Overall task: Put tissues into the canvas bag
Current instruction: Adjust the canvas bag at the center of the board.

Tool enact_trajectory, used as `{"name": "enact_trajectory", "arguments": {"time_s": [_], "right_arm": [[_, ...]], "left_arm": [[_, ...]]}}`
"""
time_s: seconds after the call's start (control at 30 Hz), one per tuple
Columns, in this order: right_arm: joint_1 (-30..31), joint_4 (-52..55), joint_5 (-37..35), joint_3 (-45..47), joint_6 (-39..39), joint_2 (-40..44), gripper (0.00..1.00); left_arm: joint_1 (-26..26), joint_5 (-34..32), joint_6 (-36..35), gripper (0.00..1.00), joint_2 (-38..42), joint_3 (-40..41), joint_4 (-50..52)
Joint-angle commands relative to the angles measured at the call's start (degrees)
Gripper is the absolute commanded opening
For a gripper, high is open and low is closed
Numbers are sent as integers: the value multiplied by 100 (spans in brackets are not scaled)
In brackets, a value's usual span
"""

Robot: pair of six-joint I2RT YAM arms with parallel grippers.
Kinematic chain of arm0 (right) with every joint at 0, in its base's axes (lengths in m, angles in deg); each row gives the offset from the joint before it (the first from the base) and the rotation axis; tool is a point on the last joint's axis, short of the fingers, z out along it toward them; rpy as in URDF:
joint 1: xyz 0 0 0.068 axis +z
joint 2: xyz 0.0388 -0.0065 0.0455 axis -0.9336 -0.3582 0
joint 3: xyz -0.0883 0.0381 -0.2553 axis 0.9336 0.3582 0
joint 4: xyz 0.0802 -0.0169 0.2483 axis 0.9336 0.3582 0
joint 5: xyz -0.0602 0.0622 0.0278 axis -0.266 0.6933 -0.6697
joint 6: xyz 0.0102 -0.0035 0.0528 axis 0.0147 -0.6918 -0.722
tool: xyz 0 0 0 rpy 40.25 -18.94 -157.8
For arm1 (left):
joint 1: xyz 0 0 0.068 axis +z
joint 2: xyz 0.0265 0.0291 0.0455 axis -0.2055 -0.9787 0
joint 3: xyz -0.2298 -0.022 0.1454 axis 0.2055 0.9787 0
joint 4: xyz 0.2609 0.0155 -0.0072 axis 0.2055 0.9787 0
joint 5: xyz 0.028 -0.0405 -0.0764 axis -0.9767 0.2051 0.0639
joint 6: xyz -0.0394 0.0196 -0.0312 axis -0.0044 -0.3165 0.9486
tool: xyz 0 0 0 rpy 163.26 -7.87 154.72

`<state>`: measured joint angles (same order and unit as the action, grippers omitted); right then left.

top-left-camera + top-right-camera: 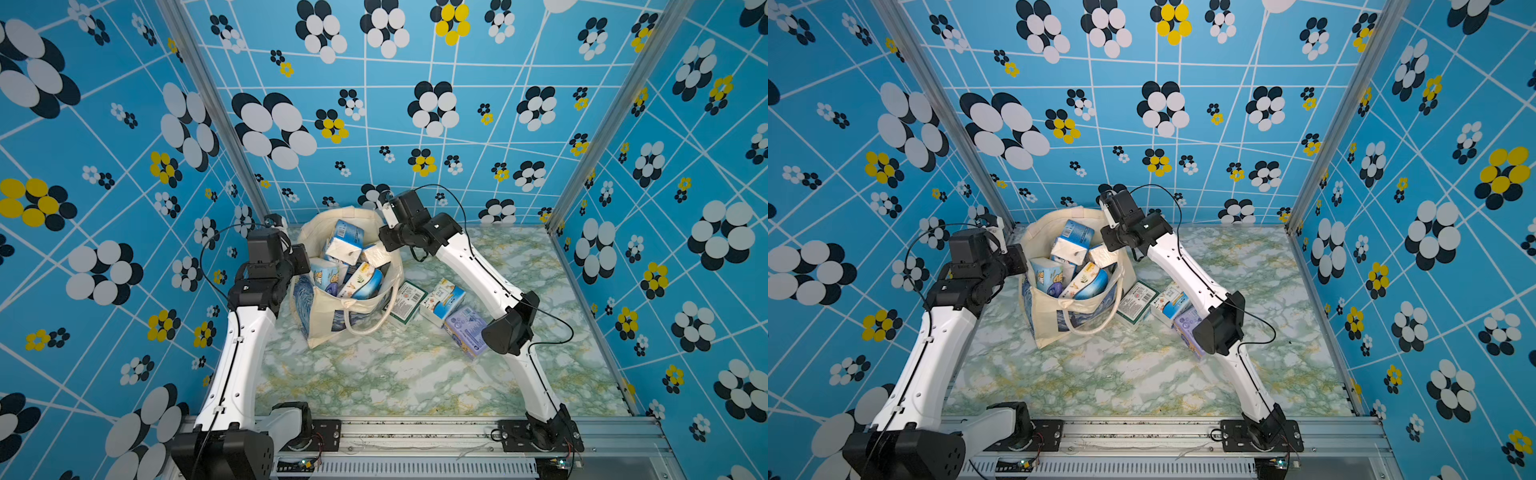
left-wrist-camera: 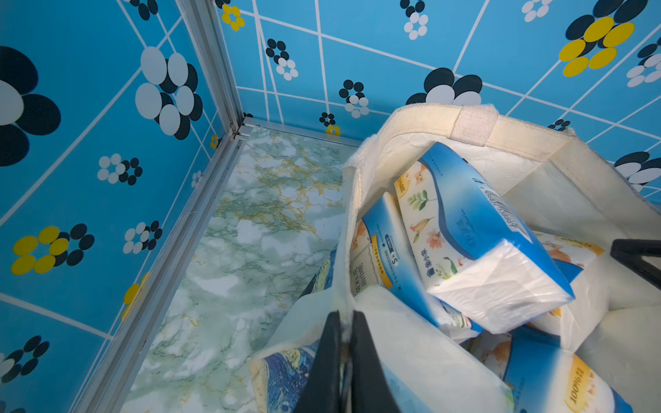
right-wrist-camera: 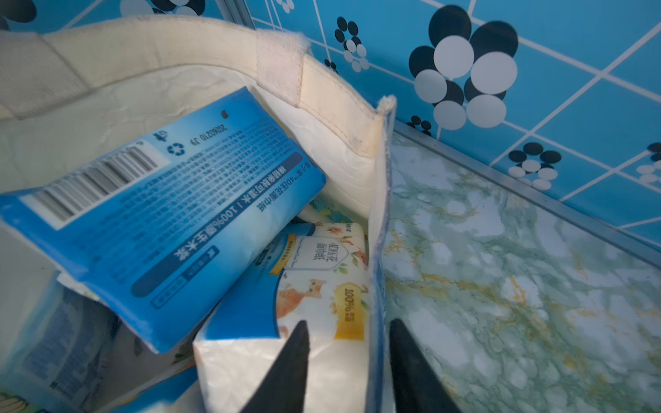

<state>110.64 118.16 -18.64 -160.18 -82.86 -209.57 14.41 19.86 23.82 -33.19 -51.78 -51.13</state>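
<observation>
The canvas bag [image 1: 322, 332] [image 1: 1046, 328] stands open at the back of the table, holding several blue-and-white tissues [image 1: 343, 247] [image 1: 1073, 249]. My left gripper [image 2: 345, 314] is shut on the bag's left rim [image 2: 429, 119]; tissues [image 2: 475, 236] lie just beyond it. My right gripper [image 3: 349, 321] is open astride the bag's right wall [image 3: 375, 250]. One finger is inside over a tissue pack [image 3: 322, 271] and the other outside over the table. Three more packs lie on the table right of the bag: green [image 1: 407, 305], blue-and-white [image 1: 442, 301] and lavender [image 1: 465, 328].
The bag's loop handle [image 1: 368, 328] droops onto the marble-patterned table [image 1: 395, 374]. My right arm's elbow [image 1: 509, 324] hangs over the lavender pack. Patterned blue walls close in on three sides, and a metal rail [image 1: 415, 432] runs along the front edge.
</observation>
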Motion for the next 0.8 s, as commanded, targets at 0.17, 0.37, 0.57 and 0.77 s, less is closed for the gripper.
{"name": "enact_trajectory", "arguments": {"time_s": [0.17, 0.37, 0.57, 0.77], "right_arm": [[-102, -376, -594, 318, -15, 448, 0], [-102, -2522, -1096, 2629, 154, 2085, 0], [-102, -4142, -1475, 4687, 317, 3561, 0], [-173, -3771, -1543, 4779, 465, 3178, 0]], "left_arm": [[-128, 44, 30, 0, -194, -351, -904], [-180, -34, -36, 0, -490, -711, -1181], [-193, -441, -131, 0, -280, -636, -1495], [-161, -464, 5, 0, -596, -63, -1462]]}}
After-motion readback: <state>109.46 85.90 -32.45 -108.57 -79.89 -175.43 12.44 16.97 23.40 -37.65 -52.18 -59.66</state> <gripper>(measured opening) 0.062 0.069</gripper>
